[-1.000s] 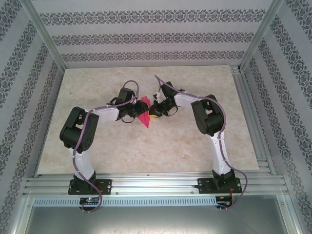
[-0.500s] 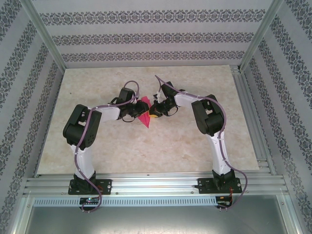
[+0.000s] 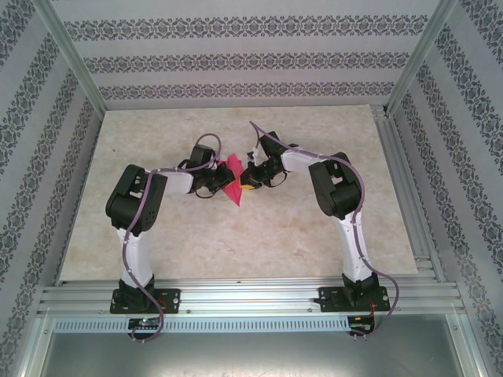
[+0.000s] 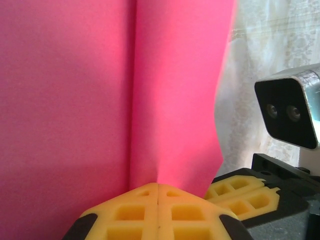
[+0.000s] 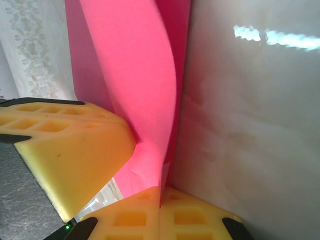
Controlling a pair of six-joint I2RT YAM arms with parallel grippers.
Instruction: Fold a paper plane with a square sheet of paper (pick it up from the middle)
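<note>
Over on the left, the left gripper has its jaws pressed together, clamped on the thin magenta-pink sheet of paper. From its wrist view the two yellow waffle-patterned pads meet along a tight seam, and the pink paper rises straight out of that seam. One sharp crease runs up from the pinch point, with a flat panel on each side of it. Just off to the right of those pads sit the other arm's yellow pads, with the black-and-silver wrist camera of that arm above them.

Moving across, the sheet hangs right between the two tools, over the middle of the marbled beige tabletop. Its pointed lower corner dips toward the arm bases. Whether it brushes the table, I can't tell from here.

On the right, the right gripper is closed on the same sheet from the opposite side. In its wrist view its own yellow pads are shut together, and the pink paper curves up and away from the join. The left gripper's chunky yellow finger is close in beside it, touching the paper.
</note>
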